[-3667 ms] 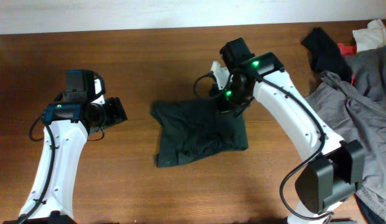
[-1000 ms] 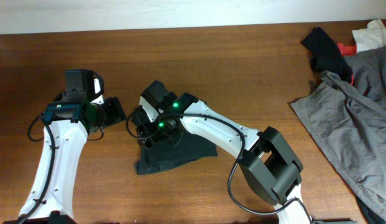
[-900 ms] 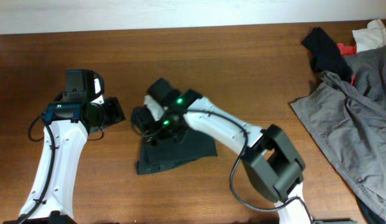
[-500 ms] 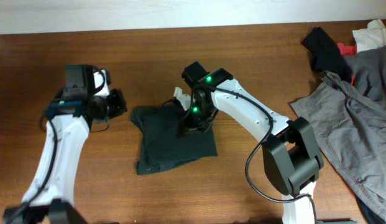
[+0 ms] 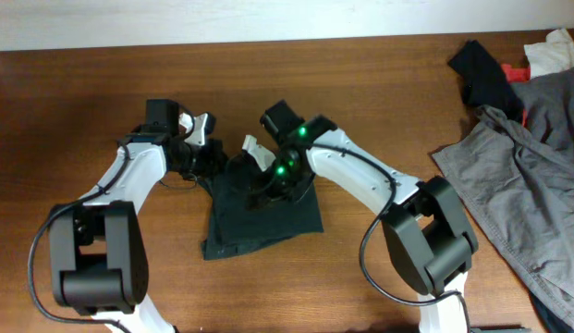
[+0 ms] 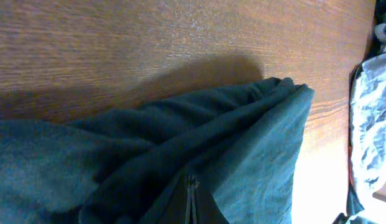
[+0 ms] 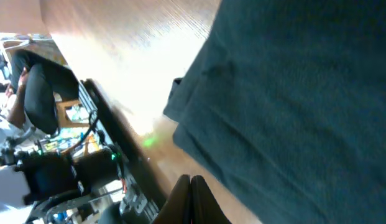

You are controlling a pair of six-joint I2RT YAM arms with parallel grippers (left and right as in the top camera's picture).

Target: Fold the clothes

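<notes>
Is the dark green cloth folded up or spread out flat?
Partly folded: the dark garment lies as a small bunched block, and the left wrist view shows its layers doubled over.

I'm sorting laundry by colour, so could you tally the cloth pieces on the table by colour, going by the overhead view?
Dark green garment: 1
Grey garment: 1
Black cloth: 1
Red scrap: 1
White cloth: 1
Total: 5

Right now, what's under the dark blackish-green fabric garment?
Only the brown wooden table shows around the dark blackish-green fabric garment. The wood beneath it, and anything between its folds, is covered.
</notes>
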